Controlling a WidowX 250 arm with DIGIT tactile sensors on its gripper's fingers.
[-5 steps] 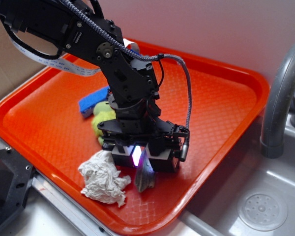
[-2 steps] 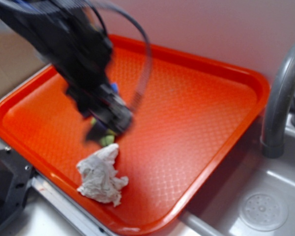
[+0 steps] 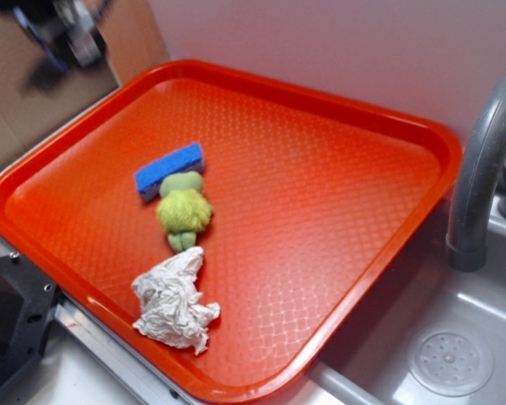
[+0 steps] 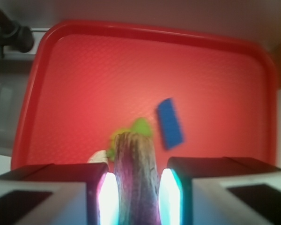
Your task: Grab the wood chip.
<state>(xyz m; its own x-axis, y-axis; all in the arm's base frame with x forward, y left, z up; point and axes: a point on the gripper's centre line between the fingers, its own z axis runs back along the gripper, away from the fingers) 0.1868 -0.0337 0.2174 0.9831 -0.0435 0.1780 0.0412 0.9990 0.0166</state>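
High above the orange tray (image 4: pixel 47 70), the pincer (image 4: pixel 133 187) pinches the wood chip (image 4: pixel 136 173) between its pads, the chip's long axis pointing straight out from the jaws.

You see an orange-red waffle-textured tray (image 3: pixel 337 194), blue sponge (image 3: pixel 169 170), yellow-green plush toy (image 3: pixel 184 211), white paper wad (image 3: pixel 174 300), grey-brown streaked wood chip (image 4: pixel 136 173)

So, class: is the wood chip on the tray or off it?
Off it. The wrist view shows the wood chip clamped in the gripper, high above the tray. The exterior view shows no chip there.
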